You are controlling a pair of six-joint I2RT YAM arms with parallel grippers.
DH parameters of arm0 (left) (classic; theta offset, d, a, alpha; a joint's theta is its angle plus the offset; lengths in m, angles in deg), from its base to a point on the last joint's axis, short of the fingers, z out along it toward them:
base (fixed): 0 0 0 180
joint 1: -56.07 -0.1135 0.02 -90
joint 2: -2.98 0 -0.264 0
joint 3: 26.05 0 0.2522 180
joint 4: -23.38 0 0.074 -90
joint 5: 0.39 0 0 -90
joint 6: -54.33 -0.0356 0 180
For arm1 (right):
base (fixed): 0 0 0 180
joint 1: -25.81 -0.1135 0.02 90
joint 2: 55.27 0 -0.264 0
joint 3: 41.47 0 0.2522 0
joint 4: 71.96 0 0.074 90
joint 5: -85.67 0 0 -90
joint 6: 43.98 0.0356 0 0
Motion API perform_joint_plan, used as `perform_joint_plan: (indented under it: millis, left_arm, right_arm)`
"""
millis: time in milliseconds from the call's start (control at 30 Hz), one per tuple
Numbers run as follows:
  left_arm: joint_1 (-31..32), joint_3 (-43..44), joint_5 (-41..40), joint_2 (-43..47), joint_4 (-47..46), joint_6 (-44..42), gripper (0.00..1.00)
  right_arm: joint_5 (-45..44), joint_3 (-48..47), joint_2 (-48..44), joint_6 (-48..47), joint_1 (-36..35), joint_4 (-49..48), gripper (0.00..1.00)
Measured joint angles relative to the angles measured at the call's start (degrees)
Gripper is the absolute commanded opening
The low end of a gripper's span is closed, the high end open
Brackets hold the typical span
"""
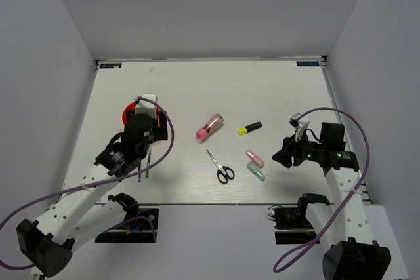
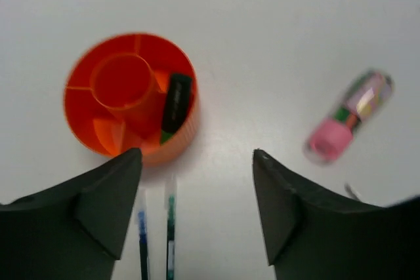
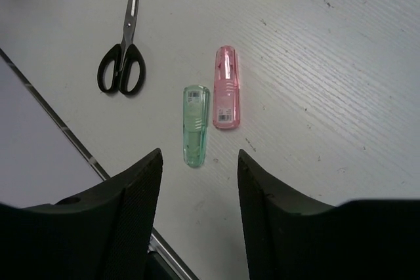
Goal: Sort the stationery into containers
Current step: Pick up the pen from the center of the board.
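The round red-orange pot [image 2: 98, 129] stands on the white table with a green-capped black marker [image 2: 176, 104] in one outer compartment. In the top view my left arm mostly covers the pot [image 1: 127, 113]. My left gripper [image 2: 197, 152] is open and empty, hovering just near of the pot. My right gripper [image 3: 200, 152] is open and empty, just short of the pale-green capsule [image 3: 195, 124] and the pink capsule [image 3: 226, 88]. The black-handled scissors [image 3: 123, 54], the yellow-capped highlighter [image 1: 249, 128] and the pink tube [image 1: 209, 128] lie mid-table.
Two thin pens, one blue [image 2: 142, 237] and one green [image 2: 170, 224], lie side by side on the table just near of the pot, under my left gripper. The table's front edge [image 3: 72, 145] runs close in front of the capsules. White walls enclose the table.
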Motion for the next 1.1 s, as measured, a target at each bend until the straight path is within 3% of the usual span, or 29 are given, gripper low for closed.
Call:
perform_joint_plan:
  millis: [100,133,267,400,600,800,1100]
  left_arm:
    - [0.0,0.7,9.9,1.5,9.5,2.8,0.87]
    - [0.0,0.7,13.0,1.9,12.1,3.3,0.87]
    - [0.0,0.1,23.7,4.5,19.2,3.9,0.88]
    - [0.0,-4.1,30.5,9.1,20.9,3.9,0.89]
    - [0.0,-6.5,34.3,10.5,22.4,3.7,0.90]
    - [0.0,-6.6,33.8,12.2,22.5,3.8,0.92]
    - [0.0,-6.8,27.8,14.7,23.1,4.9,0.92]
  right_arm:
    - [0.1,-2.7,3.5,-2.2,0.0,0.0,0.57]
    - [0.4,-4.0,4.9,-4.3,0.0,0.2,0.66]
    - [4.7,-9.8,12.3,-23.8,0.0,5.0,0.78]
    - [6.5,-13.5,21.6,-48.3,-0.4,12.5,0.78]
    - [7.5,-28.7,39.1,-70.3,-2.4,23.3,0.74]
    - [6.0,-34.2,47.3,-75.3,-5.7,21.4,0.74]
    - [0.6,-35.3,54.8,-71.8,-14.2,13.6,0.72]
